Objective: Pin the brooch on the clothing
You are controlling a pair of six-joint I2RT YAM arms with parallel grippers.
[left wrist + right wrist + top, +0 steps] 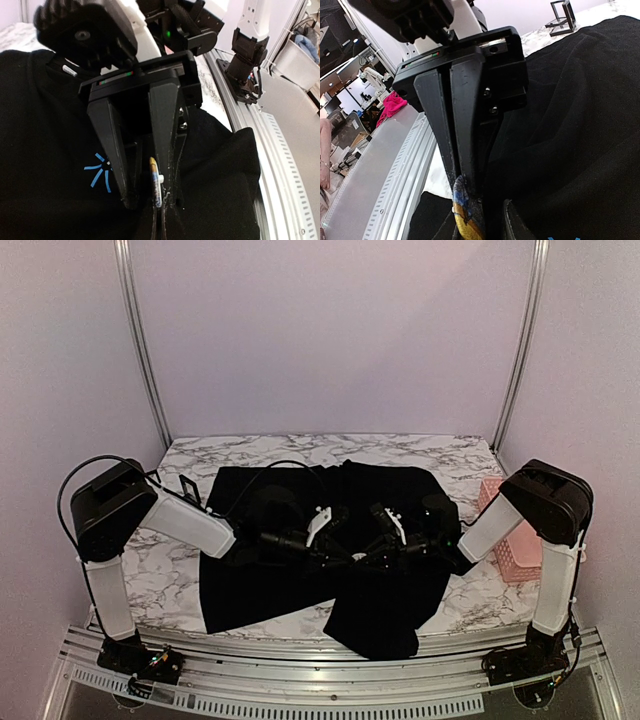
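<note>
The black T-shirt (262, 590) lies spread on the marble table, one part hanging over the front edge. Its light-blue starburst mark (98, 172) shows in the left wrist view beside my right fingers. Both grippers meet over the shirt's middle. My left gripper (464, 192) is shut on the brooch (465, 220), a round blue-and-yellow pin held edge-on. In the left wrist view the brooch (155, 182) stands between my right gripper's (149, 201) spread fingers, its white back against the right-hand finger (166, 150).
A pink basket (516, 545) stands at the table's right edge. A small black frame stand (188, 487) sits at the back left beyond the shirt. The aluminium rail (320, 672) runs along the front edge.
</note>
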